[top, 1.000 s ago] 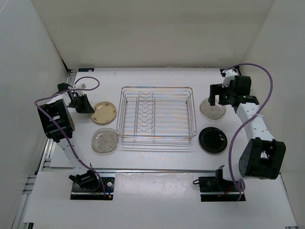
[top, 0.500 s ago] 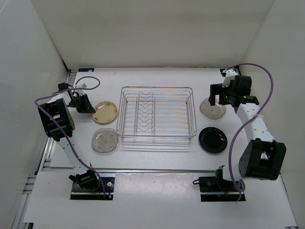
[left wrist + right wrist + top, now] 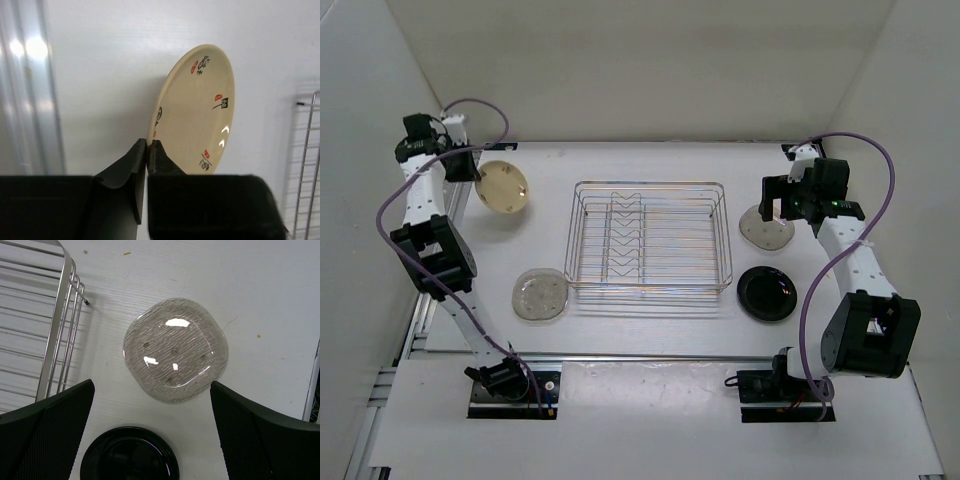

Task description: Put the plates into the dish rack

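My left gripper (image 3: 478, 177) is shut on the rim of the tan-yellow plate (image 3: 503, 188) and holds it on edge above the far left of the table. In the left wrist view the closed jaws (image 3: 147, 150) pinch the plate (image 3: 200, 110), which has small red and black marks. The chrome wire dish rack (image 3: 650, 240) stands mid-table with no plates in it. The speckled beige plate (image 3: 541, 294) lies left of the rack. My right gripper (image 3: 772, 205) is open and empty over the pale off-white plate (image 3: 766, 230), which shows between its jaws (image 3: 175, 350). The black plate (image 3: 766, 292) lies nearer (image 3: 130, 457).
White walls close in the table at the back and both sides. A metal rail (image 3: 420, 310) runs along the left edge. The rack's right rim (image 3: 60, 325) lies just left of the off-white plate. The rack's edge also shows in the left wrist view (image 3: 305, 165).
My left arm has lifted the tan-yellow plate off the table and swung it up and toward the far left corner, tilted on edge. The right arm has not moved.
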Available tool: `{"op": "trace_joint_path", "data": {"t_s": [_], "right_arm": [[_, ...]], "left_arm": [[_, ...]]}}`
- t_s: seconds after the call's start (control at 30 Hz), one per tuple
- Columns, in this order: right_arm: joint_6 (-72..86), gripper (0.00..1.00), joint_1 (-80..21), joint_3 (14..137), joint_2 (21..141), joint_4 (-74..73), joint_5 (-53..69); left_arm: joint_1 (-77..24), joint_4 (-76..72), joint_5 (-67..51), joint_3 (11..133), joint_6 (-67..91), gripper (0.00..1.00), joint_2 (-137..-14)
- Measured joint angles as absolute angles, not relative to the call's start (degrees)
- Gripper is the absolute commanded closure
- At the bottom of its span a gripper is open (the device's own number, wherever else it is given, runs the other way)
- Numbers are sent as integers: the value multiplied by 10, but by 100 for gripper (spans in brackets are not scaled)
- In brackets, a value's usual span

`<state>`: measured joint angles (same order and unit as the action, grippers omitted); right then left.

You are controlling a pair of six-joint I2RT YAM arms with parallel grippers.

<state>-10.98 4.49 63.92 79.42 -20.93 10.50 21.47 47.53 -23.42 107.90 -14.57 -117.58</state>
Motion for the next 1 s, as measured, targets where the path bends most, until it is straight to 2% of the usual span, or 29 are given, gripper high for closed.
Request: {"op": "trace_joint_path", "data": {"t_s": [0.13,0.3,0.6,1.0], "right_arm": [[-110,0,45,639,794,-209,105],[-110,0,45,639,794,-209,107],[-110,0,45,639,794,-209,107],[-110,0,45,639,794,-209,110]], "left_arm": [[179,484,-169,1149,-178,90,-1133],[78,480,-85,1194,-244,90,-1077],[-151,431,66,1124,-416,90,-998],[-330,381,193,1091,-619,90,-998]]}}
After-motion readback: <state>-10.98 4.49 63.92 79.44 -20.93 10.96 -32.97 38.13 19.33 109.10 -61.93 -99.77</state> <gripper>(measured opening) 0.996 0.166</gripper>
